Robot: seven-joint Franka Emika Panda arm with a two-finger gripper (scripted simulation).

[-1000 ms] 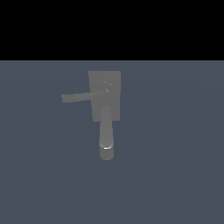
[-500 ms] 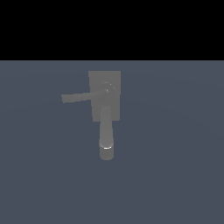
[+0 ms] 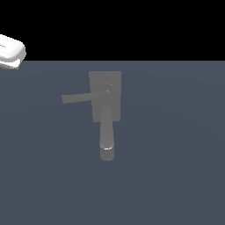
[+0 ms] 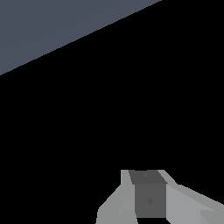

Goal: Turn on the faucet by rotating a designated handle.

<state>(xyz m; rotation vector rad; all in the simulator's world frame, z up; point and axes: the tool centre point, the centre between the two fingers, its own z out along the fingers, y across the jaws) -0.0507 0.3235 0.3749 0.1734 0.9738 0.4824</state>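
Sitting in the middle of the grey floor, the faucet has its block base flat and its thick spout running toward the lower edge of the exterior view. The handle is the thin bar that sticks out sideways from a small round hub. Its long axis lies nearly level across the picture, and its free end points to the exterior view's left, roughly square to the spout.

Well apart from all that, a bit of the white robot arm shows at the far left edge of the exterior view. The gripper appears only low in the wrist view, looking at floor and blackness; I cannot tell whether its jaws stand apart or together.

My worry is the long approach: coming in blind, the arm might meet the fat spout instead of the bar. It might also push near the hub, where leverage is poor, and slide off.
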